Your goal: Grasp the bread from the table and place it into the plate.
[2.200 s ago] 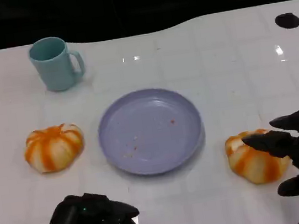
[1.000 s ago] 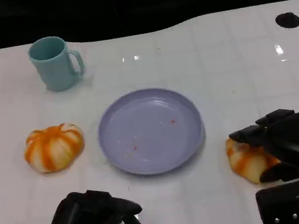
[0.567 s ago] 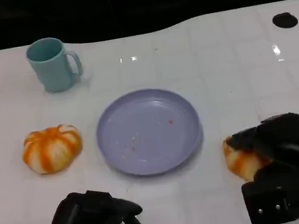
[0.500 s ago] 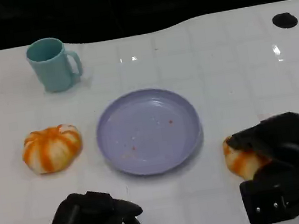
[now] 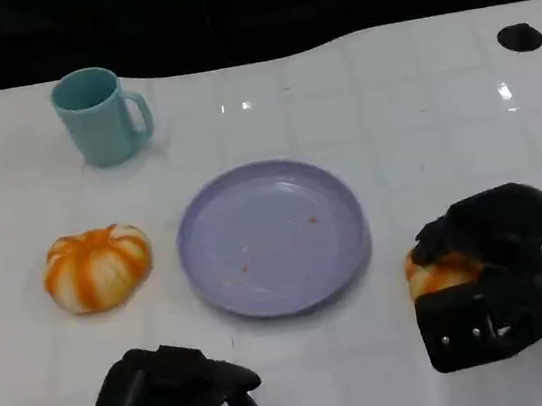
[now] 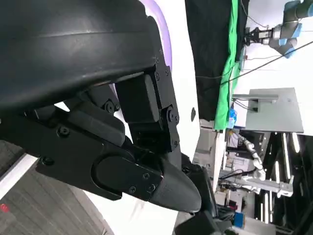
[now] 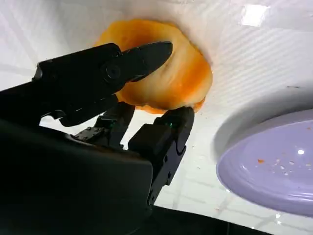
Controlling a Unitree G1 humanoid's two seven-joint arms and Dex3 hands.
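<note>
An orange-and-white striped bread [image 5: 434,273] lies on the white table right of the lilac plate [image 5: 273,235]. My right hand [image 5: 492,263] covers it from above, and its fingers [image 7: 122,63] are closing around the bread [image 7: 171,73], which still rests on the table. A second striped bread [image 5: 96,267] lies left of the plate. My left hand [image 5: 168,404] is held above the table's near edge with its fingers curled in and nothing in them; the left wrist view shows its black fingers [image 6: 137,142] close up.
A teal mug [image 5: 100,115] stands at the back left. The plate's rim [image 7: 264,161] lies close beside the right bread. A few crumbs dot the plate. Two dark holes [image 5: 520,37] mark the table's far corners.
My right hand has come down over the right bread and is closing its fingers around it, hiding most of it. The left hand and the other things have stayed put.
</note>
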